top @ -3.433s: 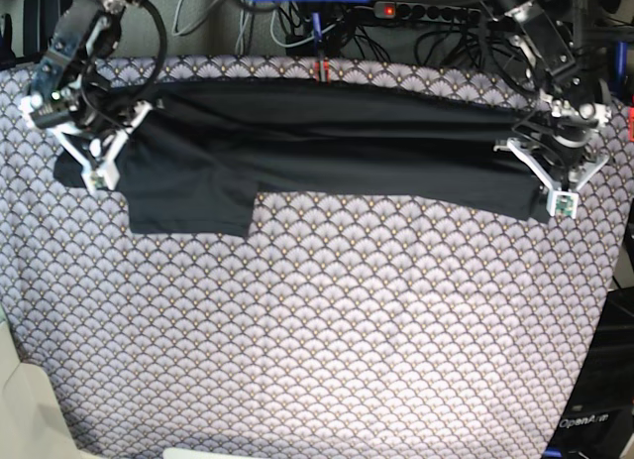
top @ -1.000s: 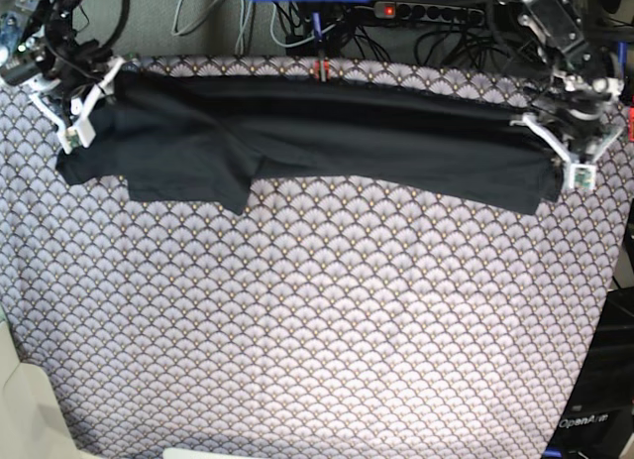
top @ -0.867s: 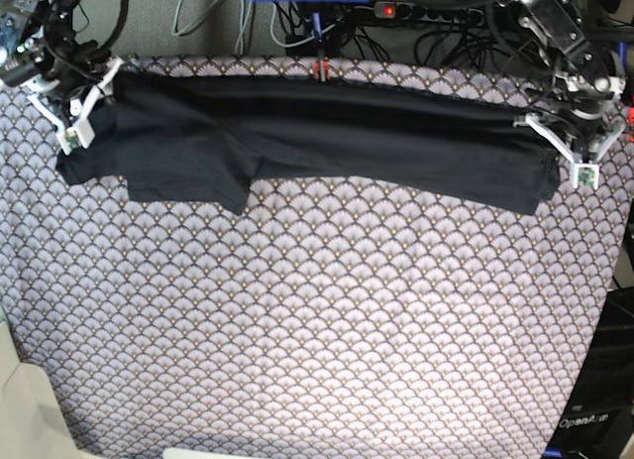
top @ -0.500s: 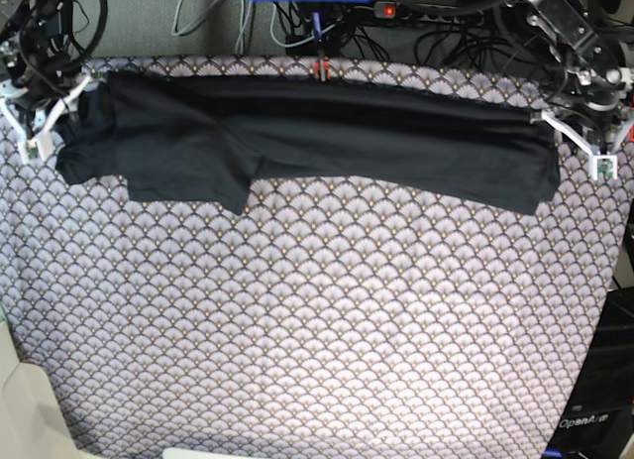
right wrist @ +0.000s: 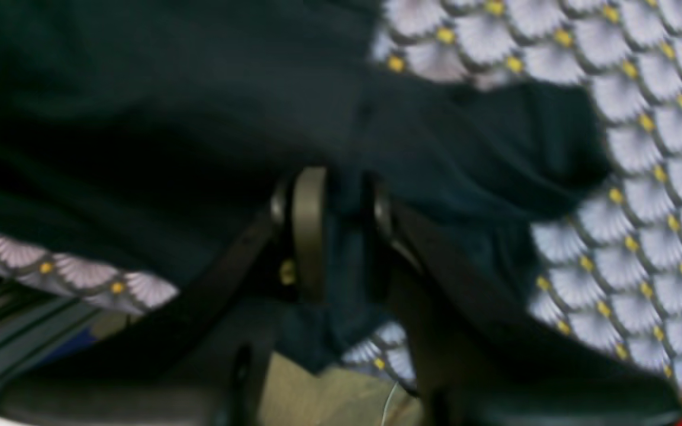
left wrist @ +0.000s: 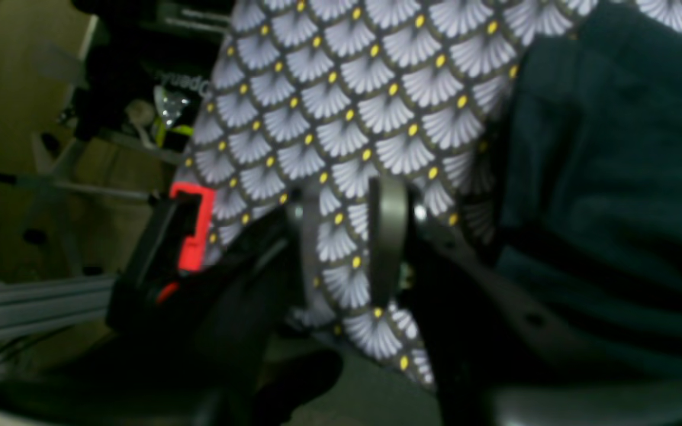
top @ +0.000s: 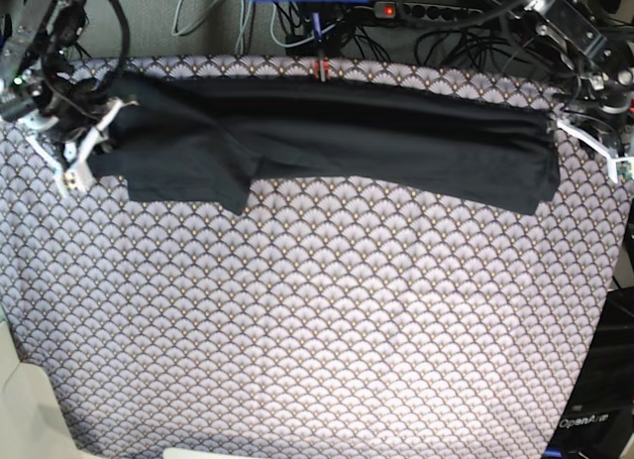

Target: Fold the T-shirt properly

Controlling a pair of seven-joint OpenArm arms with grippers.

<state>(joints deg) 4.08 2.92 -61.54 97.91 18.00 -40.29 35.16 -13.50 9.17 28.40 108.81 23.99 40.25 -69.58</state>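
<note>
The T-shirt [top: 337, 142] lies as a long dark band across the far part of the tablecloth [top: 327, 340]; the whole near stretch lies open to reach, while cables [top: 446, 28] crowd the back edge

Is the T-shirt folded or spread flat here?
Partly folded: the T-shirt lies as a long narrow band across the tablecloth, one sleeve sticking out.

Right claw [top: 77, 152] returned, above T-shirt [top: 337, 142] end.
</note>
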